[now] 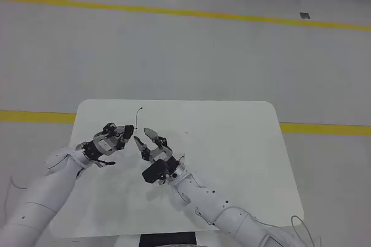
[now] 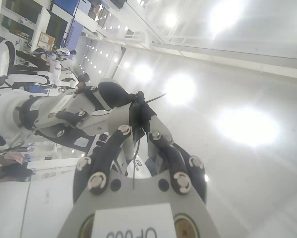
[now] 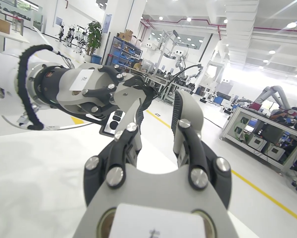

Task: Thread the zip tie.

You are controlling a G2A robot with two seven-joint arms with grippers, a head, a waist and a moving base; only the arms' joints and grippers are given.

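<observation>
A thin black zip tie curves up from my left gripper, which is shut on it above the left half of the white table. In the left wrist view the fingertips pinch the tie, one end poking out past them and the other trailing back toward the wrist. My right gripper stands open right beside the left one, its tips facing it. In the right wrist view the open gripper frames the left gripper, and the tie arcs upward from there.
The tabletop is bare white apart from a tiny dark speck near its middle. Grey floor with yellow lines surrounds the table. Both arms come in from the near edge.
</observation>
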